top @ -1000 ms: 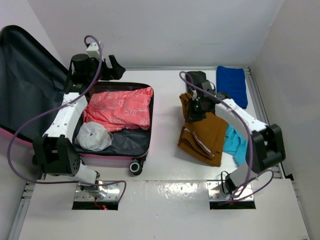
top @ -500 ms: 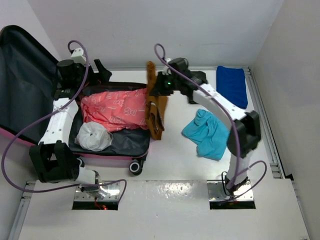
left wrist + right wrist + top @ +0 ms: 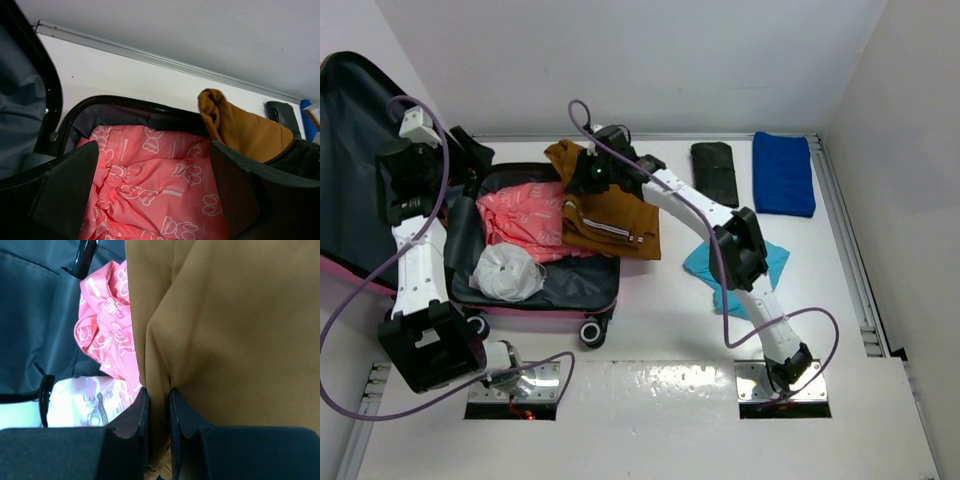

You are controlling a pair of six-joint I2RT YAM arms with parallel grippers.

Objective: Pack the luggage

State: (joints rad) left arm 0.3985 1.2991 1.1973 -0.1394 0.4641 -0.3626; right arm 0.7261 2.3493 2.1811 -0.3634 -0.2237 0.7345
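— So why pinch the brown garment (image 3: 615, 215) over the luggage (image 3: 542, 318), open at the table's (image 3: 660, 330) left?
— My right gripper (image 3: 157, 396) clamps a fold to lay it inside; my left gripper (image 3: 154, 150) hovers spread wide.

The luggage (image 3: 575, 285) has a bright pink shell, dark grey lining and black wheels. Its contents are a coral-pink garment (image 3: 520, 212) printed with white cartoon figures and a white bundle (image 3: 505, 270); mustard-brown trousers (image 3: 615, 215) hang over it. Towards the white table's (image 3: 660, 330) right edge are a turquoise cloth (image 3: 703, 268), a royal-blue cloth (image 3: 783, 172) and a black pouch (image 3: 713, 170).
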